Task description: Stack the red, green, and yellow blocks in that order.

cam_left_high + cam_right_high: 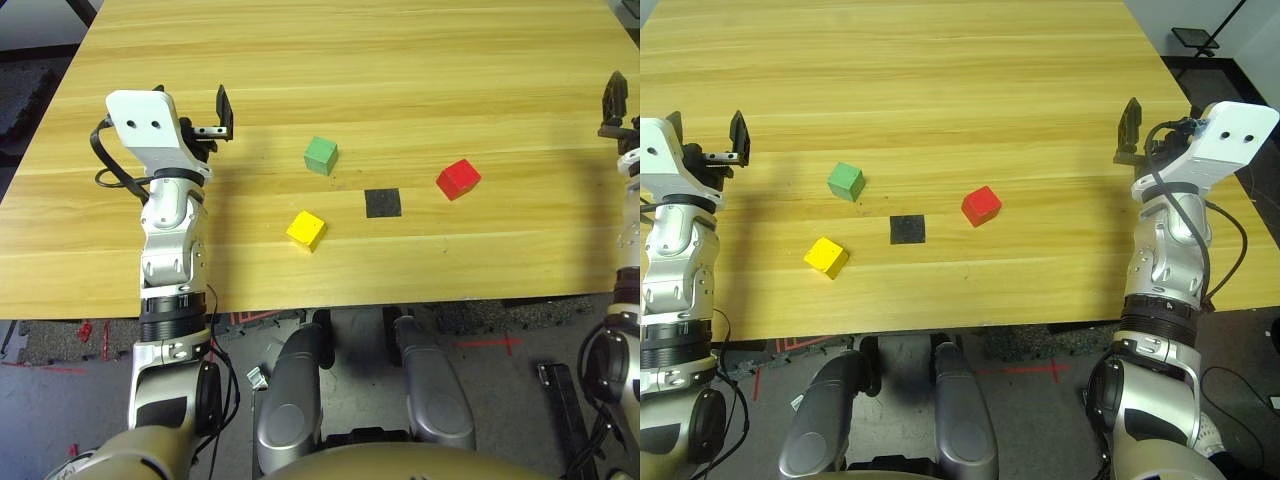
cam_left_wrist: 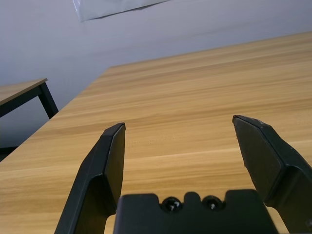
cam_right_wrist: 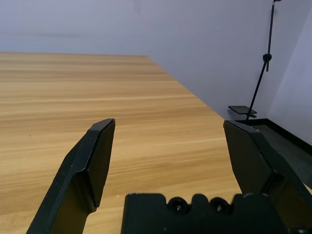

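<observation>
Jaws wide on both grippers; red block (image 1: 458,178), green block (image 1: 321,155), yellow block (image 1: 306,229) lie apart

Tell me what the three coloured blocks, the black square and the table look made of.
Red block, green block, yellow block: matte, evenly coloured faces with crisp edges, likely painted wood or foam; can't tell which. Black square patch: flat, dull, possibly tape or thin felt. Table: light wood-grain planks, faint sheen, wood or laminate.

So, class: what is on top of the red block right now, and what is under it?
Nothing is on the red block; its top face is bare. It sits directly on the wooden table, apart from the green block and yellow block. Its underside is hidden.
</observation>
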{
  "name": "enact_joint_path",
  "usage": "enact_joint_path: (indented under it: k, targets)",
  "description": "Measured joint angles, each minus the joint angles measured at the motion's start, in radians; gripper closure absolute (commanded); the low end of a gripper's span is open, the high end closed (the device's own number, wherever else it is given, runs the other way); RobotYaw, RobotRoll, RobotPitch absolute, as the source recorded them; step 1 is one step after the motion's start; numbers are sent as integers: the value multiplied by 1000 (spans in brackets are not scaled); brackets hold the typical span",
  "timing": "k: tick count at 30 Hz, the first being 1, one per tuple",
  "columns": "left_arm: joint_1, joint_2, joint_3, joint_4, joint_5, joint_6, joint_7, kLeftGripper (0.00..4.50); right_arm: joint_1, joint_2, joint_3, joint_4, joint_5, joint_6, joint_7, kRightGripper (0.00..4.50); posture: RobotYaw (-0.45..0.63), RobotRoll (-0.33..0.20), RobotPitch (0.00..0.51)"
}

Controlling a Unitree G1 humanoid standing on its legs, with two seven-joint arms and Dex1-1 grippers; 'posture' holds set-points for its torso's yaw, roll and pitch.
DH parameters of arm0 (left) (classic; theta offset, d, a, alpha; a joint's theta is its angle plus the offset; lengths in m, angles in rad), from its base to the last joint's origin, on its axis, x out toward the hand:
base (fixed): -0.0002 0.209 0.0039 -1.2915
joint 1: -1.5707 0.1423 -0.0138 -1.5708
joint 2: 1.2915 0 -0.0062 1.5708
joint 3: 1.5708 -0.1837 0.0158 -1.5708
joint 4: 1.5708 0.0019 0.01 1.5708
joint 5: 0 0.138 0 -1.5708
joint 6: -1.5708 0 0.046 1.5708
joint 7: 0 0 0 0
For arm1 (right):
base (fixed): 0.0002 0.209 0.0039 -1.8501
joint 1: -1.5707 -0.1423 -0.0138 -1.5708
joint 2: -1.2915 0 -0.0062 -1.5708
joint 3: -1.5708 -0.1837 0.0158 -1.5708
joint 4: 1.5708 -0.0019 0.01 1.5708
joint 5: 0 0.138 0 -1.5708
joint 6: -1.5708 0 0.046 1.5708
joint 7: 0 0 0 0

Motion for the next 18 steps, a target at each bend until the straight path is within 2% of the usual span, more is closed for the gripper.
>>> enact_joint_path:
  k: [6, 9, 14, 18]
  targets:
    - [5, 0, -1, 1, -3, -11, -10, 16, 3, 0, 6, -4, -4, -6, 6, 0, 126, 34, 332]
    - [-4, 10, -1, 20, -52, -23, -95, 16, 34, 0, 29, -53, 3, 35, 45, 0, 128, 27, 324]
    - [-59, 66, -19, 78, -221, -42, -413, 16, 80, -42, 131, -257, 60, 261, 213, 0, 143, 8, 300]
    - [-97, 154, -50, 93, -346, -12, -715, 16, 82, -123, 167, -417, 149, 503, 315, 0, 112, -4, 295]
